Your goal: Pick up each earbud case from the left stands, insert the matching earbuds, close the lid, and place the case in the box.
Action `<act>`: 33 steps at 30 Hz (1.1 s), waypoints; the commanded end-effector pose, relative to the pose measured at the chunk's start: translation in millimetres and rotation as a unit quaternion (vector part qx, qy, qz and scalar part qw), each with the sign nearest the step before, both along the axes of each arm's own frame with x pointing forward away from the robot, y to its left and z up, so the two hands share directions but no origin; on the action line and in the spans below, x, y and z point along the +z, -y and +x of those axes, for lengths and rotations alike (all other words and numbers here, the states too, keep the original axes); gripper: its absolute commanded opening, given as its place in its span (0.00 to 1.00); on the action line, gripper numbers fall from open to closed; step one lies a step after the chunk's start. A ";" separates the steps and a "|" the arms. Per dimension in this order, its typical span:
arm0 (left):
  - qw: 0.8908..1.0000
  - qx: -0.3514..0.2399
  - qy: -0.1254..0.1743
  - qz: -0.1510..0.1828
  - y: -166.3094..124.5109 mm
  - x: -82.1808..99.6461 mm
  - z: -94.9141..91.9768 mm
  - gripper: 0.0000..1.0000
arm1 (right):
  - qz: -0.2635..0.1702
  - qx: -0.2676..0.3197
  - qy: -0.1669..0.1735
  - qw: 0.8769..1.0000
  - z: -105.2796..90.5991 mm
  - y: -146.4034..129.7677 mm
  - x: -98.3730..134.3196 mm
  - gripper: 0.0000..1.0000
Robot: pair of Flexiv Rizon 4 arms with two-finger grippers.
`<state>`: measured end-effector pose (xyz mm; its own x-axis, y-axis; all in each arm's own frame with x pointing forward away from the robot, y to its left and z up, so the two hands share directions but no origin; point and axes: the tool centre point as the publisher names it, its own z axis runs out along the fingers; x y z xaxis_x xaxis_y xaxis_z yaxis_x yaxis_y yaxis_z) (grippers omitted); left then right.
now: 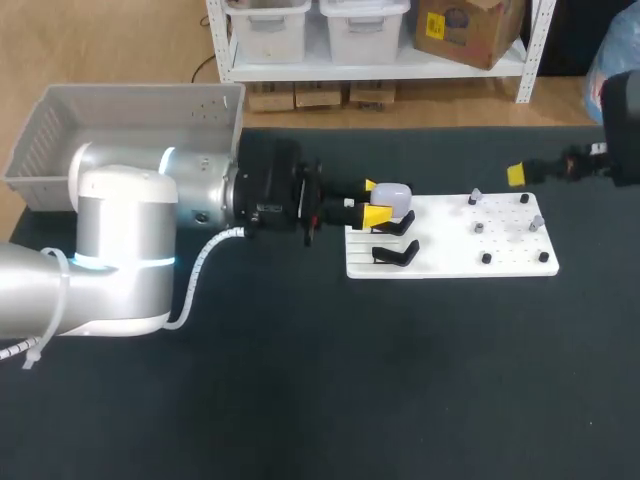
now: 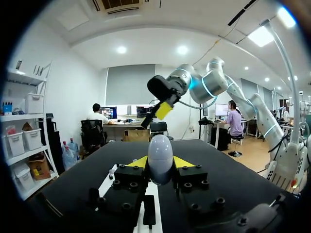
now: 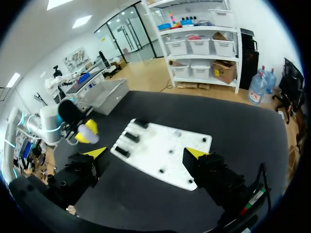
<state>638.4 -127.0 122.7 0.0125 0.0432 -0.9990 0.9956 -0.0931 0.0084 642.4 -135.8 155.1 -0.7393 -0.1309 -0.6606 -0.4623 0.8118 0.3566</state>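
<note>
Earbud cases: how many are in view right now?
1. The earbud case is held in the left claw, over the white board's left end. The two visible black stands look empty; the claw may hide another.

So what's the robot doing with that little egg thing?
The left hand is squeezing a small white earbud case between its yellow fingers, next to the black stands on the white board. The right hand is open and hovers by the board's other end. The case should end up in the grey box; it isn't there yet.
</note>
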 end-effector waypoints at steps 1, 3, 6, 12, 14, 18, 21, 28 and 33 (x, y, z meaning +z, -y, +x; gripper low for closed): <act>1.000 -0.001 0.000 0.000 -0.1 -0.6 1.0 0.00 | -0.007 0.004 0.002 1.000 -37.3 -21.0 10.2 1.00; 1.000 -0.001 0.000 0.000 -0.1 -0.6 1.0 0.00 | -0.011 0.006 -0.002 1.000 -45.4 -33.3 7.4 1.00; 1.000 -0.001 0.000 0.000 -0.1 -0.6 1.0 0.00 | 0.004 0.012 -0.004 1.000 -54.7 -47.9 5.7 1.00; 1.000 -0.001 0.000 0.000 -0.1 -0.6 1.0 0.00 | 0.019 -0.003 -0.007 1.000 -64.6 -73.1 0.0 1.00; 1.000 -0.001 0.000 0.000 -0.1 -0.6 1.0 0.00 | 0.016 -0.001 -0.006 1.000 -66.4 -84.7 -0.9 1.00; 1.000 -0.001 0.000 0.000 -0.1 -0.6 1.0 0.00 | 0.020 0.005 -0.004 1.000 -64.8 -103.0 -1.9 1.00; 1.000 -0.001 0.000 0.000 -0.1 -0.6 1.0 0.00 | 0.019 0.010 -0.004 1.000 -60.9 -113.3 -2.8 1.00; 1.000 -0.001 0.000 0.000 -0.1 -0.6 1.0 0.00 | 0.011 0.015 -0.012 1.000 -51.6 -129.4 -10.6 1.00; 1.000 -0.001 0.000 0.000 -0.1 -0.6 1.0 0.00 | 0.009 0.013 -0.020 1.000 -45.5 -135.4 -15.3 1.00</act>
